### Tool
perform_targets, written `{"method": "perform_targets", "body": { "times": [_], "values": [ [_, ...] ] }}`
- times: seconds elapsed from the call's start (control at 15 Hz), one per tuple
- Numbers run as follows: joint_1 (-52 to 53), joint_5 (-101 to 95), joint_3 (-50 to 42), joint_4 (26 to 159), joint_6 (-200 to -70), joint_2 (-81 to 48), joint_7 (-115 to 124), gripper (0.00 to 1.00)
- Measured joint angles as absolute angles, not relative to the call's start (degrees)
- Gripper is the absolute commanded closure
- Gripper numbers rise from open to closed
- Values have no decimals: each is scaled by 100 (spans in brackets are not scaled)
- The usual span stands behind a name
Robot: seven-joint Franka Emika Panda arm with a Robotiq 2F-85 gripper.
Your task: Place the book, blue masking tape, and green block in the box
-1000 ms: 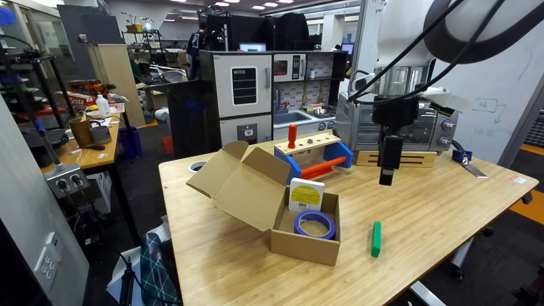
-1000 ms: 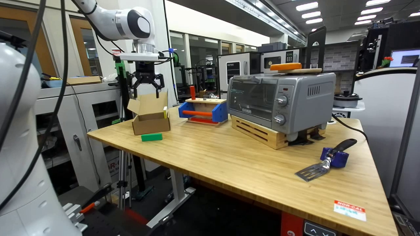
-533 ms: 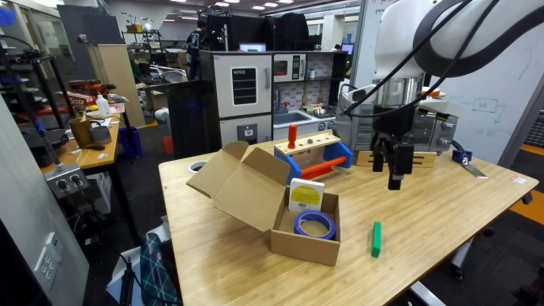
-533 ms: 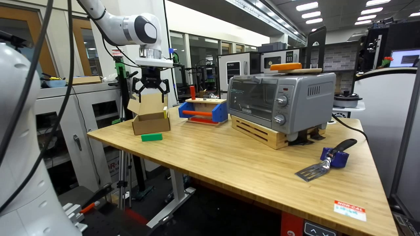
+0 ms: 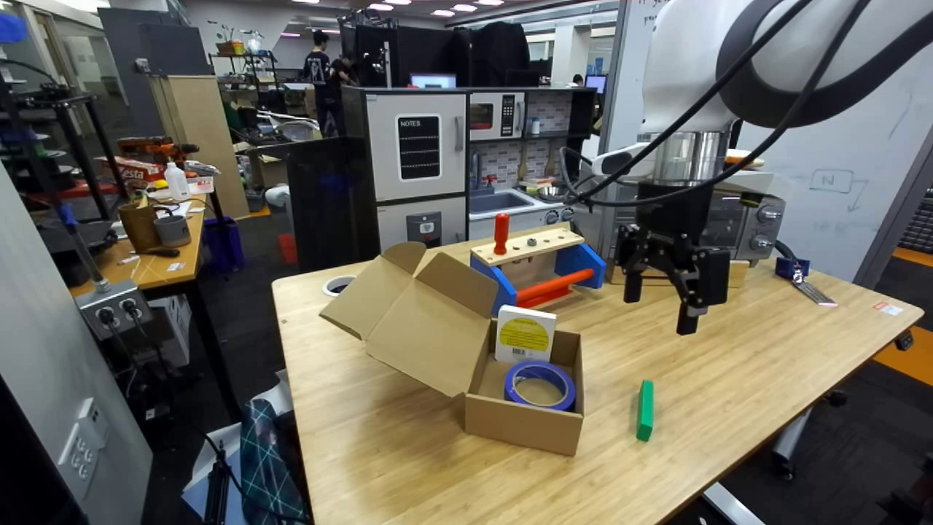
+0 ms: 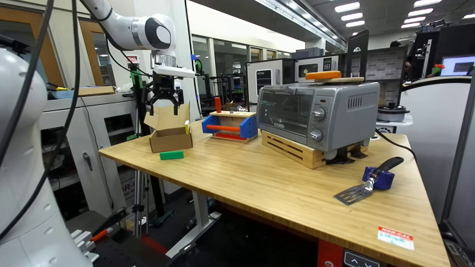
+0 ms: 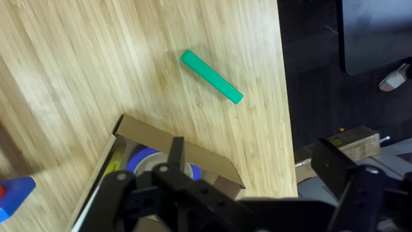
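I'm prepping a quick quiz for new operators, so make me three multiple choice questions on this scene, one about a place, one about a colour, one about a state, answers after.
1. Where is the green block relative to the box?
A. Inside it
B. Under it
C. Outside it, on the table

2. What colour is the tape roll?
A. Yellow
B. Blue
C. Red

3. How does the gripper stand?
A. Open
B. Shut, holding something
C. Shut, holding nothing

1 C: the wrist view shows table surface between them.
2 B: its ring looks blue in the wrist view.
3 A: its jaws stand apart in both exterior views, gripping nothing.
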State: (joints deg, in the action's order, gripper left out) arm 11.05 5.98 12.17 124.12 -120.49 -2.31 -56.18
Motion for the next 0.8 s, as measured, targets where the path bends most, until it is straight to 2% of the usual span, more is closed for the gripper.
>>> {"method": "perform_targets", "body": {
  "times": [0.53,0.8],
  "values": [
    [1079,605,1128,12728,-12025,-148,-8368,0],
    [1080,598,1120,12730,-12025,-148,-8701,0]
  ]
}}
